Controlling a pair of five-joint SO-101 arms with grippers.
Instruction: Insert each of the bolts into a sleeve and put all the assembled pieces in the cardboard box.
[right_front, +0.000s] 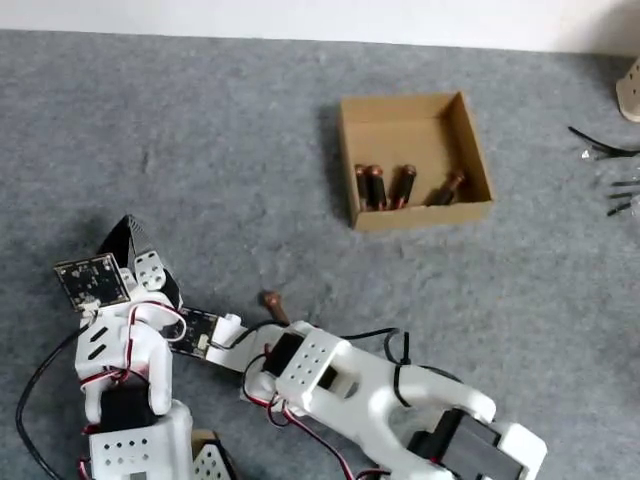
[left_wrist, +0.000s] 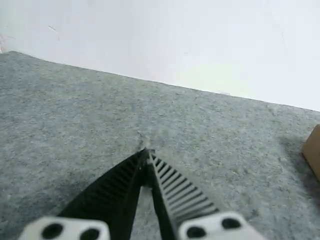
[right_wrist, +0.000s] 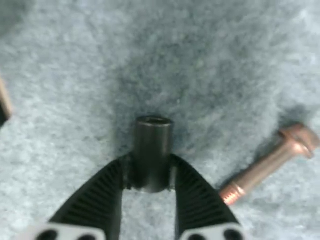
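Pinching a dark sleeve (right_wrist: 152, 145) in the right tool (right_wrist: 150, 171), squeezing its near end between two ribbed fingers (right_wrist: 107, 195) and leaving the open far end sticking out past the fingertips. Hanging low over the grey surface (right_front: 200, 130) and casting a shadow there, without showing clearly whether touching it or not. Leaving a copper bolt (right_wrist: 270, 167) lying loose on the surface just beside the sleeve, apart from it, pointing its threaded end toward the tool and its flanged head away. Pressing the left tool (left_wrist: 146, 159) fully together on nothing, tips meeting over bare surface, off to the left of the right arm. Holding four finished pieces (right_front: 403, 186) in the box (right_front: 420, 216), lying side by side along its near wall, dark sleeves toward that wall and copper heads pointing toward the far side. Standing farther back on the surface, well apart from the loose bolt and from both arms. Showing a few thin black bits (right_front: 610, 170) scattered at the surface's right edge, beyond the box.
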